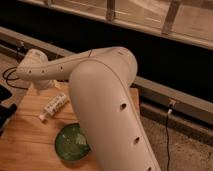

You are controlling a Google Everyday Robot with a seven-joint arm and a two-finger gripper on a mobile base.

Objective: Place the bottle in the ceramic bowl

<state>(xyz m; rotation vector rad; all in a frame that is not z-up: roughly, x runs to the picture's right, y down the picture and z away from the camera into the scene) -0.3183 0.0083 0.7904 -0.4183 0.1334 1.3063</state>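
Note:
The small white bottle (54, 107) lies on its side on the wooden table (25, 137), cap pointing to the front left. In front of it stands the dark green ceramic bowl (71, 142), holding nothing; the arm covers its right rim. My gripper (48, 85) hangs at the end of the white forearm over the table's far left part, behind and to the left of the bottle and mostly hidden by the wrist. It stands open and holds nothing. The bottle rests free on the wood, a short gap from the bowl.
My bulky white upper arm (107, 110) fills the middle of the view and hides the table's right half. Black cables (10, 77) lie on the floor at left. A metal rail (170, 97) and dark wall run behind the table.

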